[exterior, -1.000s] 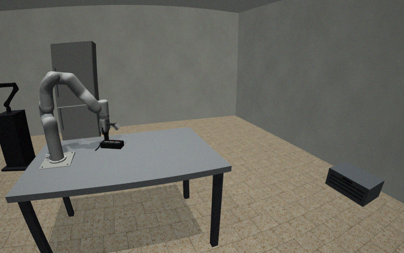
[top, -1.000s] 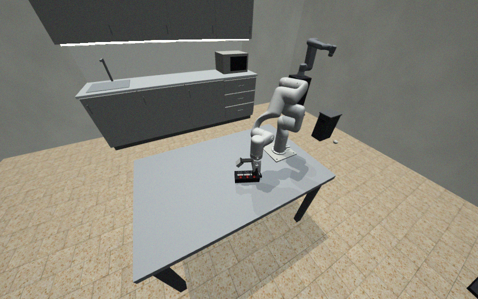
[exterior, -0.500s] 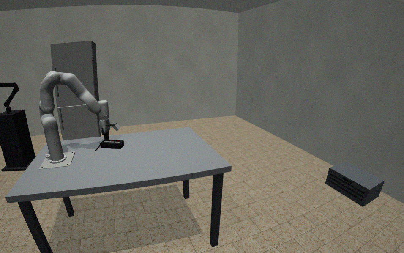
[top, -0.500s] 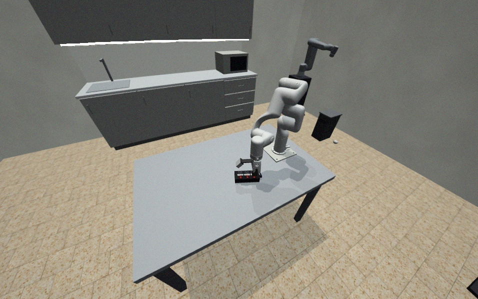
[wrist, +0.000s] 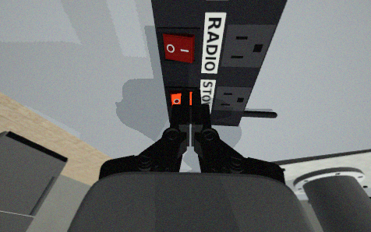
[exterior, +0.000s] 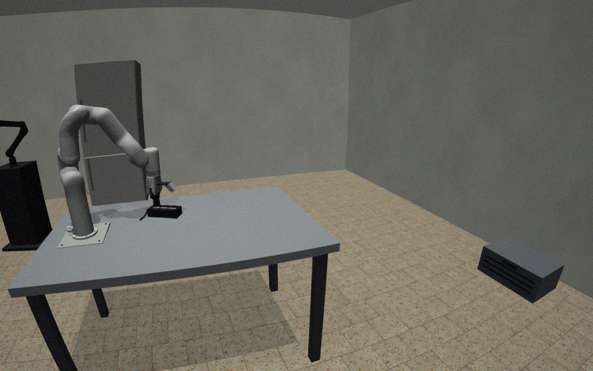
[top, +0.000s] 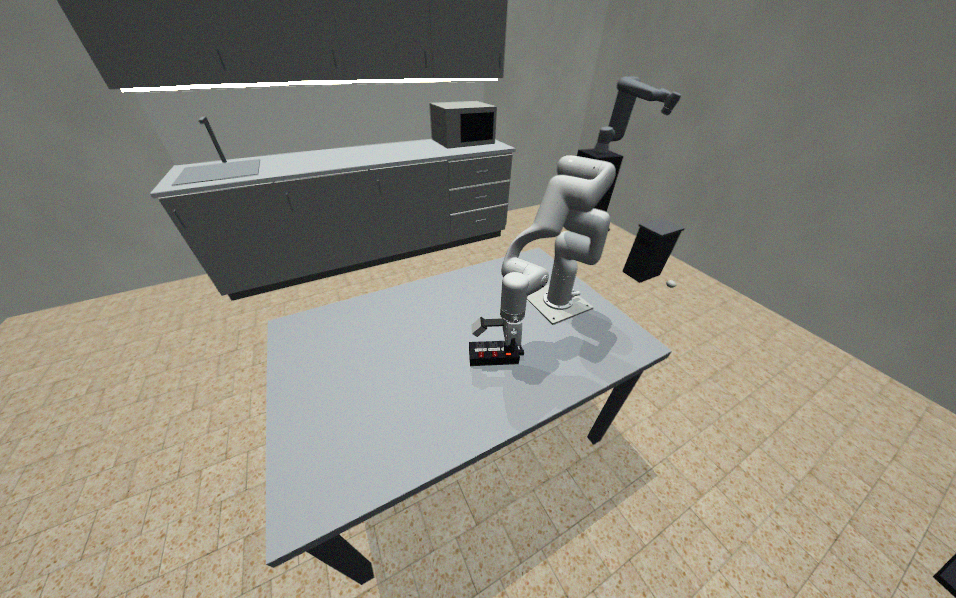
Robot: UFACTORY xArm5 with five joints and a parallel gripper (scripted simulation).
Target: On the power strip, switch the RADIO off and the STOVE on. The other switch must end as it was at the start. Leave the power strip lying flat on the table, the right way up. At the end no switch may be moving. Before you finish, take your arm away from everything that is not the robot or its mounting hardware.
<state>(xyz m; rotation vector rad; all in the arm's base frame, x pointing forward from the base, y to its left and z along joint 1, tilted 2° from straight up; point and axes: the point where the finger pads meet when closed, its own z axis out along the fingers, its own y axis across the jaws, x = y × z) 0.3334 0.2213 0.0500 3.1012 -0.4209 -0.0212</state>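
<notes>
The black rectangular power strip [wrist: 218,58] is seen lying flat and label-up on the grey table top [top: 366,423], near the white arm's base plate [top: 561,307], with its dark cord stub [wrist: 260,114] pointing off 1 side. The black 2-finger gripper [wrist: 190,117] is closed tight with nothing between the fingers, and its paired tips are set down on the "I" end of the glowing orange-red STOVE rocker switch [wrist: 176,99], which appears lit, so the STOVE step is judged done or nearly done. The darker red RADIO rocker switch [wrist: 178,47] sits just beyond and looks unlit; whether it is actually off cannot be told for sure. A 3rd switch is out of the wrist view, and in the top view 3 red spots are too small to read. Risks from here: if the press is held or pushed deeper, the light strip could be tilted or slid on the table; if the tips are dragged forward on lift-off, the STOVE rocker could be flipped back or the RADIO rocker bumped; a quick retreat could leave a rocker still moving.
</notes>
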